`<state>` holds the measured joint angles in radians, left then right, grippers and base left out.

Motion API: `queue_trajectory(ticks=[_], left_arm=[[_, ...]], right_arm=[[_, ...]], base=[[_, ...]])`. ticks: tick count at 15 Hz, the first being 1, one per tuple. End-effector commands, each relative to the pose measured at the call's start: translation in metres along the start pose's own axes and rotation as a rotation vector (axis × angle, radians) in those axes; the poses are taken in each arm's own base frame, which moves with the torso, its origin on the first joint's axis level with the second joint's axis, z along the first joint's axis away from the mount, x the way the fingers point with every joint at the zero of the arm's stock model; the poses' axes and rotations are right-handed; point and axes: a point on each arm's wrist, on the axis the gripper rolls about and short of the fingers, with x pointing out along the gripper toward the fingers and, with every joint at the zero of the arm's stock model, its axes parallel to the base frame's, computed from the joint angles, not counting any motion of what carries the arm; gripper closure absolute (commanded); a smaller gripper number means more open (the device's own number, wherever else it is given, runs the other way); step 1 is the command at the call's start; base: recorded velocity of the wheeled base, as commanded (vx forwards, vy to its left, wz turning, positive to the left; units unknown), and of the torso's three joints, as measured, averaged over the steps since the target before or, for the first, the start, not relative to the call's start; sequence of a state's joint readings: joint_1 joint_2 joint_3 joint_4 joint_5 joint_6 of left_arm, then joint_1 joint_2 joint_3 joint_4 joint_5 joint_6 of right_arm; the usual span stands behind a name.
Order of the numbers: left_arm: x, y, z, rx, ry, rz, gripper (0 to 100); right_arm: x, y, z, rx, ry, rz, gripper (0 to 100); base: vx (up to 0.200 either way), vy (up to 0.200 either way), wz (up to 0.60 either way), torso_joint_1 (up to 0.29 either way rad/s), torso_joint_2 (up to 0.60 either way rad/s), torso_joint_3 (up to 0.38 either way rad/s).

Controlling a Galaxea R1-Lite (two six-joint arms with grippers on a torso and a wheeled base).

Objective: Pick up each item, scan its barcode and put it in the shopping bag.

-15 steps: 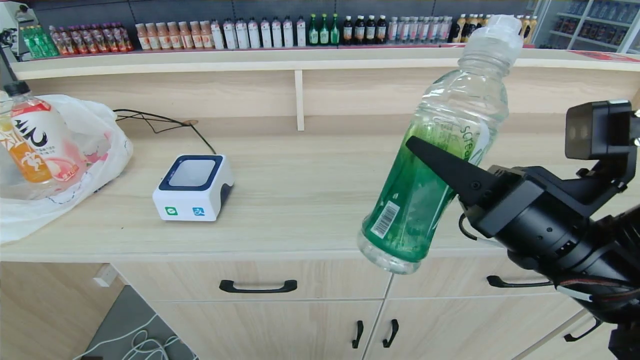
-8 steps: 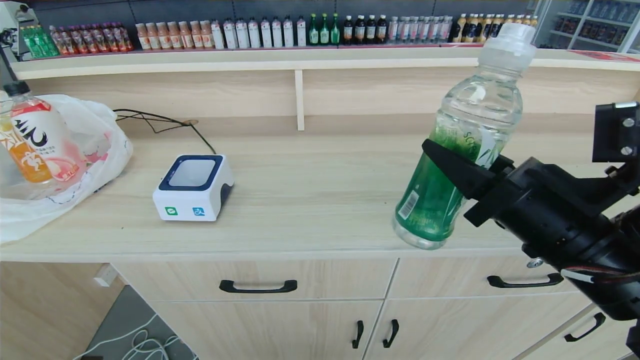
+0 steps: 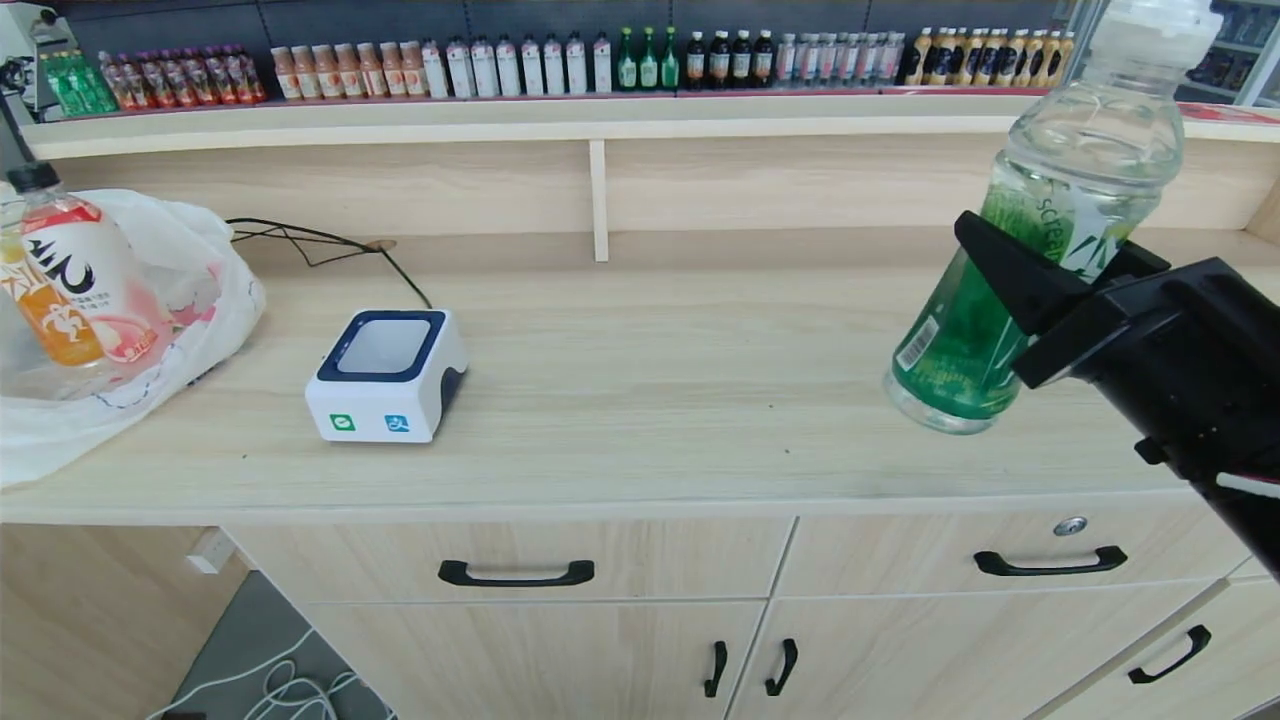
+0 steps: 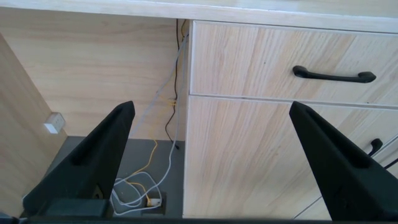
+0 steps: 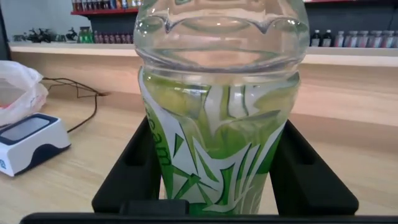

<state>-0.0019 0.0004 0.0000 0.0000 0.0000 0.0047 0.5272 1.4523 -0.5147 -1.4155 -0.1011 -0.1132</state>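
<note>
Right tool (image 5: 219,124) clamps a ribbed clear plastic bottle (image 3: 955,350) with green label; left tool (image 4: 211,106) gapes wide, empty.

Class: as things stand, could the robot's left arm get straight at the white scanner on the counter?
Probably not directly. The left gripper hangs open below the countertop, facing the drawer front, so the counter edge lies between it and the scanner. Once raised, nothing crowds the scanner.
</note>
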Motion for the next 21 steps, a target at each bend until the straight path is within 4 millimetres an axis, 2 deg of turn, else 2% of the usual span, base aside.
queue_trajectory(ticks=[1, 3, 6, 10, 13, 17, 21], left_arm=[[0.000, 0.000, 0.000, -0.003, 0.000, 0.000, 0], [0.000, 0.000, 0.000, -0.003, 0.000, 0.000, 0], [0.000, 0.000, 0.000, -0.005, 0.000, 0.002, 0], [0.000, 0.000, 0.000, -0.005, 0.000, 0.002, 0], [0.000, 0.000, 0.000, -0.005, 0.000, 0.000, 0], [0.000, 0.000, 0.000, -0.006, 0.000, 0.002, 0], [0.000, 0.000, 0.000, -0.006, 0.000, 0.002, 0]], right_arm=[[-0.005, -0.004, 0.004, -0.006, -0.020, -0.016, 100], [-0.011, -0.014, 0.000, -0.026, -0.014, -0.046, 100], [-0.012, -0.013, 0.001, 0.016, -0.012, -0.043, 100], [0.004, -0.001, 0.013, 0.080, -0.042, 0.000, 100], [0.002, -0.004, 0.012, 0.083, -0.034, -0.092, 100], [-0.002, -0.004, 0.013, 0.134, -0.039, -0.091, 100], [-0.004, -0.005, 0.012, 0.105, -0.029, -0.151, 100]], base=[[0.000, 0.000, 0.00, 0.000, 0.00, 0.000], [0.000, 0.200, 0.00, 0.002, 0.00, 0.000], [0.000, 0.200, 0.00, 0.001, 0.00, 0.004], [0.000, 0.200, 0.00, 0.004, 0.00, 0.002], [0.000, 0.200, 0.00, 0.001, 0.00, -0.003], [0.000, 0.200, 0.00, 0.006, 0.01, 0.006], [0.000, 0.200, 0.00, 0.000, 0.00, 0.000]])
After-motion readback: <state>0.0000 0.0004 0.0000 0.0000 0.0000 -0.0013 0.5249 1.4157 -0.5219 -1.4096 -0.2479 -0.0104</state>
